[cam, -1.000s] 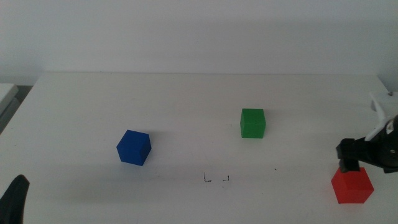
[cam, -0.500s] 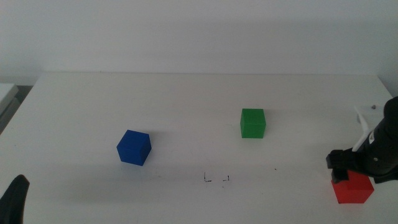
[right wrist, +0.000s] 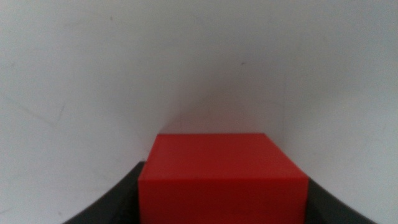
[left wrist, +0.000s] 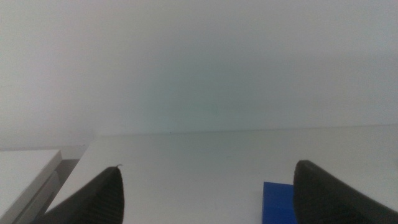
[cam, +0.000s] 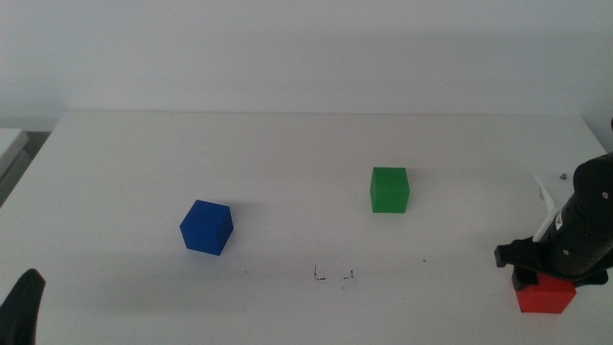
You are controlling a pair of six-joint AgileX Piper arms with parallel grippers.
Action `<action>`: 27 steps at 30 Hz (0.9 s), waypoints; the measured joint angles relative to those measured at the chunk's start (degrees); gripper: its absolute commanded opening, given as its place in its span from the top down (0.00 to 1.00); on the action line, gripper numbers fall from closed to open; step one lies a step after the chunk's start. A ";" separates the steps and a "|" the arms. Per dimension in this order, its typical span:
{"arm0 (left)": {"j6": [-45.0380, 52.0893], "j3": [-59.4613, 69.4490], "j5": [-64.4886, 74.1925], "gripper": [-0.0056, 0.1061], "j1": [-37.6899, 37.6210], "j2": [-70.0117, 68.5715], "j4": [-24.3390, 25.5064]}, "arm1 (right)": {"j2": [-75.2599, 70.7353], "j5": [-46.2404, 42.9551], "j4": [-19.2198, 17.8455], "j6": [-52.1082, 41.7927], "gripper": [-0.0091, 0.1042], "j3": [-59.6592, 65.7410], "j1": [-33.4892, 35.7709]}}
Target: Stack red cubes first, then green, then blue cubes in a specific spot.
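Over the last second I have watched the right pincer [cam: 538, 278] sink onto the red cube [cam: 546, 295] at the lower right of the frame. A second ago it stood above and just behind the cube, with most of the cube showing; now the arm covers the cube's upper part and only the lower front of it peeks out beneath. In the right wrist picture the red cube [right wrist: 222, 177] sits squarely between my two dark jaws, one on either side. The jaws look close against its sides, but I cannot tell whether they have clamped on it or merely bracket it. The cube looks to be resting on the desk [cam: 287, 172], not lifted.

I judge that the first step, picking up the red one, is nearly in hand: the next thing is to confirm the grip and carry it to the stacking spot.

The green cube [cam: 389, 189] sits right of centre and the blue cube [cam: 206, 227] left of centre, well apart and both where they were. My left pincer [cam: 21, 307] waits at the lower left corner, jaws spread wide, with the blue cube in its wrist view.
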 measured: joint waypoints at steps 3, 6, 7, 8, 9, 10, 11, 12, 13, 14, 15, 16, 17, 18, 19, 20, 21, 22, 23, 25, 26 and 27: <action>-0.30 0.00 0.00 0.13 0.00 0.00 0.00 | -0.13 0.90 -0.55 2.00 0.77 0.00 0.81; -0.30 0.00 0.00 0.13 0.00 0.00 0.00 | -1.42 5.38 -1.59 6.14 0.76 -2.08 3.85; -0.30 0.00 0.00 0.13 0.00 0.00 0.00 | -1.90 7.32 -1.72 7.70 0.75 -3.71 5.30; -0.30 0.00 0.00 0.13 0.00 0.00 0.00 | -2.21 9.43 -1.85 9.04 0.75 -5.84 6.84; -0.30 0.00 0.00 0.13 0.00 0.00 0.00 | -2.31 11.46 -1.85 10.04 0.75 -7.79 8.15; -0.30 0.00 0.00 0.13 0.00 0.00 0.00 | -2.18 13.31 -1.85 11.11 0.75 -10.49 9.84; -0.30 0.00 0.00 0.13 0.00 0.00 0.00 | -1.85 14.84 -1.93 12.10 0.75 -13.29 11.57; -0.30 0.00 0.00 0.13 0.00 0.00 0.00 | -1.25 16.04 -1.93 12.82 0.75 -15.59 13.29; -0.30 0.00 0.00 0.13 0.00 0.00 0.00 | -0.34 17.20 -2.07 13.70 0.75 -18.48 14.97; -0.30 0.00 0.00 0.13 0.00 0.00 0.00 | 0.88 18.30 -2.07 14.66 0.75 -21.40 16.63; -0.30 0.00 0.00 0.13 0.00 0.00 0.00 | 2.10 19.09 -2.07 15.67 0.75 -24.33 17.89; -0.30 0.00 0.00 0.13 0.00 0.00 0.00 | 3.78 20.20 -2.07 16.67 0.75 -27.28 19.45; -0.30 0.00 -0.11 0.13 0.00 0.00 0.00 | 5.63 21.20 -2.07 17.65 0.75 -30.11 20.96; -0.30 0.00 -0.11 0.13 0.00 0.00 0.00 | 7.16 22.04 -2.07 18.36 0.75 -32.30 22.16; -0.30 0.00 -0.11 0.13 0.00 0.00 0.00 | 9.12 22.71 -2.07 19.13 0.75 -34.87 23.58; -0.30 0.00 -0.11 0.13 0.00 0.00 0.00 | 11.04 23.32 -2.07 19.68 0.75 -37.26 24.93; -0.30 0.00 -0.11 0.13 0.00 0.00 0.00 | 12.90 23.73 -1.94 20.09 0.75 -39.04 25.98; -0.30 0.00 -0.22 0.13 0.00 0.00 0.00 | 14.67 24.15 -1.83 20.50 0.75 -41.05 27.18; -0.30 0.00 -0.22 0.13 0.00 0.00 0.00 | 16.32 24.33 -1.49 20.72 0.75 -42.87 28.27; -0.30 0.00 -0.22 0.13 0.00 0.00 0.00 | 18.84 24.58 -1.14 21.79 0.75 -45.55 30.12; -0.30 0.00 -0.33 0.13 0.00 0.00 0.00 | 19.98 24.77 -1.00 22.56 0.75 -46.63 30.86; -0.30 0.00 -0.33 0.13 0.00 0.00 0.00 | 20.76 24.77 -0.87 23.21 0.75 -47.42 31.36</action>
